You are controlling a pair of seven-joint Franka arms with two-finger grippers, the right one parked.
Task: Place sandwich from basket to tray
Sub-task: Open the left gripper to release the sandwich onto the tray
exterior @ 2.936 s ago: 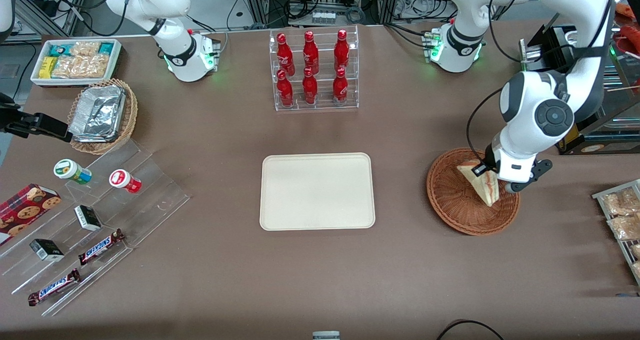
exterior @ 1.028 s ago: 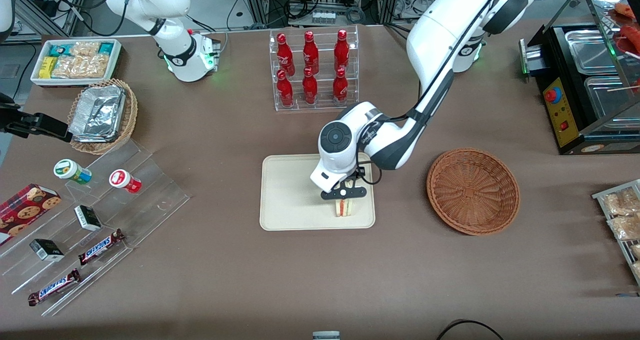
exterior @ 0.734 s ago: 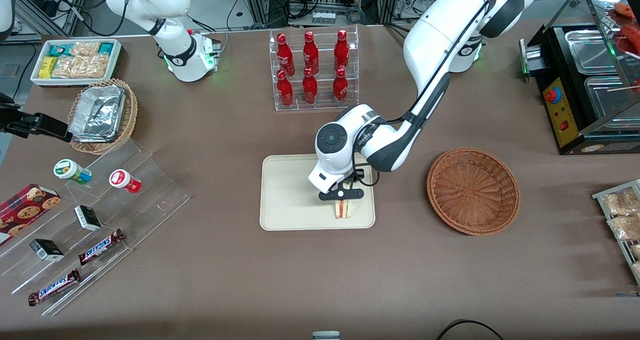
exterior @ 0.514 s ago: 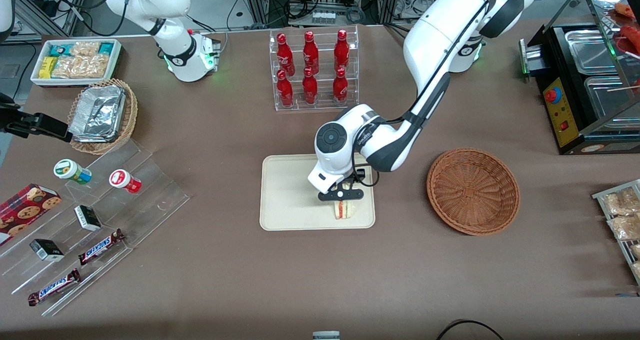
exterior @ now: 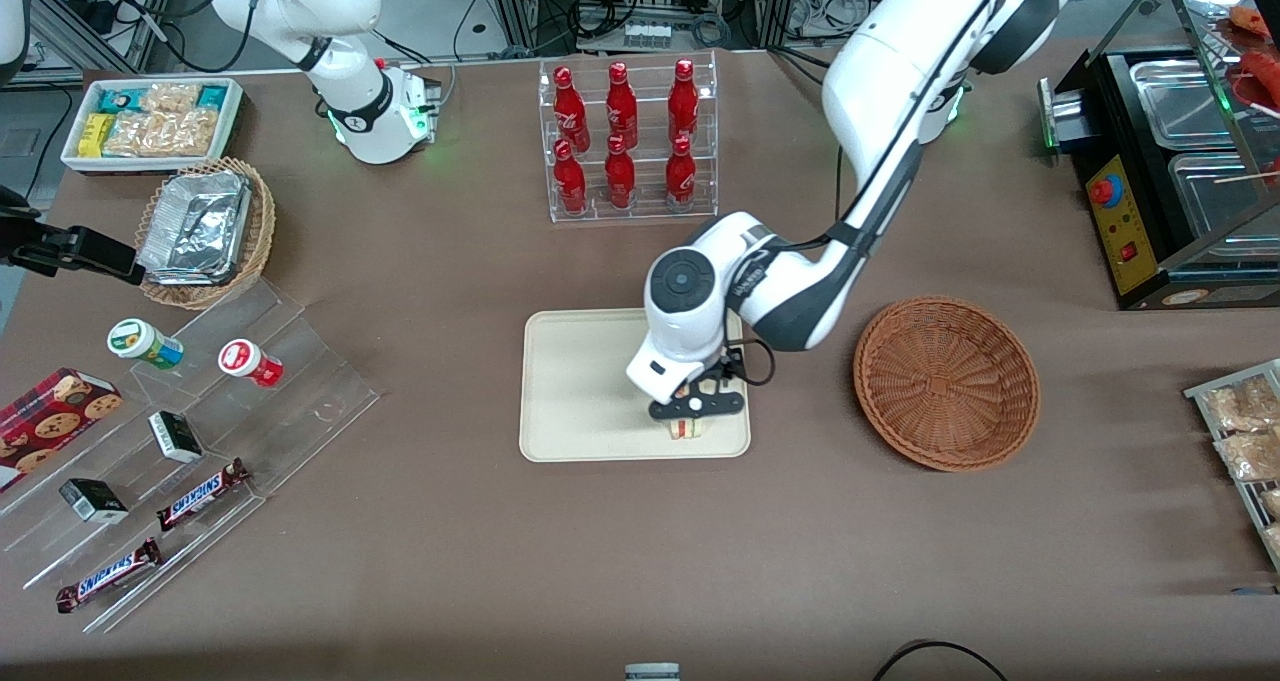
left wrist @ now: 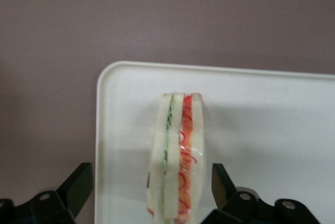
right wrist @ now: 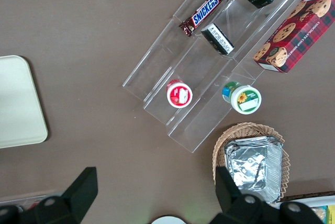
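On the tray (exterior: 585, 381), spread fingers (left wrist: 78, 185) flank the upright sandwich (left wrist: 177, 156), basket (exterior: 946, 382) nearby.

Sandwich (left wrist: 177, 153) stands on edge on tray (exterior: 580, 381); basket (exterior: 945, 383) empty; claw (exterior: 697, 407) above, open.

Tray (right wrist: 18, 106) corner, Snickers bar (right wrist: 204, 9), foil trays (right wrist: 250, 167) in wicker basket (right wrist: 277, 135)
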